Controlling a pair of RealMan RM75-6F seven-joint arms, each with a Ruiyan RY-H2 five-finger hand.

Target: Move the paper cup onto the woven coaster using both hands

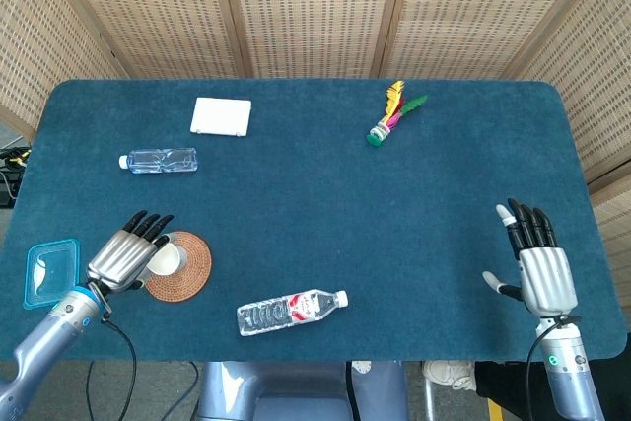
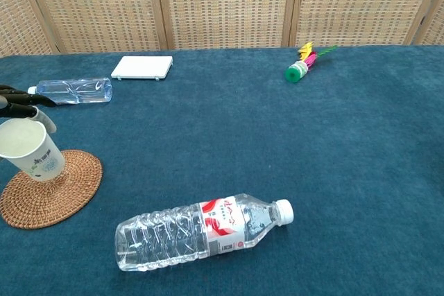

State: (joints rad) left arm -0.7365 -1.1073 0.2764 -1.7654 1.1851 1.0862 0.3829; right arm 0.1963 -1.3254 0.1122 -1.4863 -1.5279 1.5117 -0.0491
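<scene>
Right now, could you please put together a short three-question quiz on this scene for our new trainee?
1. True or false: the paper cup is over the woven coaster.
2. Which hand holds the cup: (a) left hand, (b) right hand, (c) neither?
3. Fill in: the large water bottle lies on its ____.

Key: 1 true; 2 a, while the right hand is held open, away from everything; 3 side.

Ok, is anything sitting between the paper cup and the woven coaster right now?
Nothing visible. The left robot hand holds the white paper cup at the left part of the round woven coaster, whose surface is bare. The labelled clear plastic bottle lies apart, to its right.
</scene>
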